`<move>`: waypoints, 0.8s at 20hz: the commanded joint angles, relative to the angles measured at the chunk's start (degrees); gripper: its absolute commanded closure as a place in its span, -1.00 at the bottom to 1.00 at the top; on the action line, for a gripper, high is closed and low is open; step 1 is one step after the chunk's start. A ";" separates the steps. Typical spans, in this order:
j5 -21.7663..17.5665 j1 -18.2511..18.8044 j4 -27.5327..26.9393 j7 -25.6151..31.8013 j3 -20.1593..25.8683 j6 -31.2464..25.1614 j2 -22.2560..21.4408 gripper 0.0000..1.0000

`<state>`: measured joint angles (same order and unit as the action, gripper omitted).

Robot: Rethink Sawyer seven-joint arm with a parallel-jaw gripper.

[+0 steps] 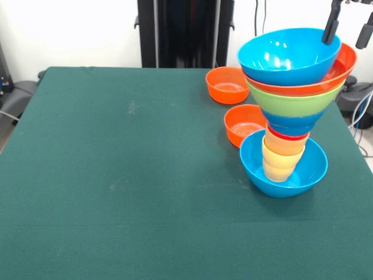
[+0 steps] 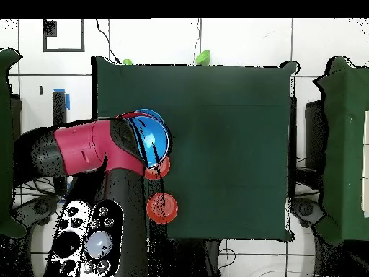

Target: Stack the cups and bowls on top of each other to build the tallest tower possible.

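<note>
Tower (image 1: 291,111) stands at the right side of the green table (image 1: 128,175), base a large light-blue bowl (image 1: 256,166). Inside it sit yellow-orange cups (image 1: 281,158), then a red rim, a small dark blue bowl (image 1: 293,123), a green bowl (image 1: 294,104), a large orange bowl (image 1: 344,61) and a light-blue bowl (image 1: 288,58) on top. The column leans slightly right.

Just left of the base, touching or nearly so, lies a small orange bowl (image 1: 243,123); another small orange bowl (image 1: 227,84) sits farther back, apart from it.

Gripper (image 1: 348,29) shows only as two dark fingertips (image 1: 331,26) at the top right, spread apart, one over the top bowl's far rim, the other outside it; contact probably none, hard to tell.

Overhead, the red arm (image 2: 86,148) covers most of the tower, leaving only the top blue bowl (image 2: 153,137) and both small orange bowls (image 2: 162,208) visible, with edges of the large orange bowl and the base bowl; the fingers are hidden there.
</note>
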<state>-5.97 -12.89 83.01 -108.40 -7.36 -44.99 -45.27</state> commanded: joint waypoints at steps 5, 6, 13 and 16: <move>2.83 2.16 0.07 -2.48 2.96 -12.72 -6.29 -1.00; 3.10 2.56 0.14 -1.95 3.05 -13.54 -7.08 -1.00; 6.00 8.20 4.53 5.30 5.15 -14.82 -12.83 -1.00; 7.36 12.07 8.61 10.45 6.17 -13.37 -15.80 -1.00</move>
<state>-0.07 -5.17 83.57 -108.40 -6.34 -54.14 -57.09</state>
